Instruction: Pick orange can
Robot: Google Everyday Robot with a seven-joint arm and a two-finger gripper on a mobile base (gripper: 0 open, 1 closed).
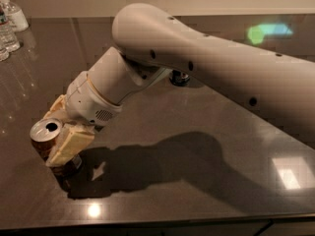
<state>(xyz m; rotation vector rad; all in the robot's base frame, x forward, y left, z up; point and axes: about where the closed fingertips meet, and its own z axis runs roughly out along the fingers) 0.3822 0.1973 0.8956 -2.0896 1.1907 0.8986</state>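
Observation:
The orange can [43, 134], coppery with a silver top and open pull-tab hole, stands upright on the dark table [197, 181] near its front left. My gripper [50, 141] reaches down from the right and has the can between its cream fingers. The near finger [69, 144] lies across the can's front side. The far finger [54, 108] is at its back. The fingers are still closing on the can. The can's base rests on the table, partly hidden by the near finger.
Clear water bottles [10, 23] stand at the far left corner. A small dark round object [179, 77] sits behind my arm. My large white arm [211, 58] crosses the right half of the view. The table's front edge [147, 224] runs close below the can.

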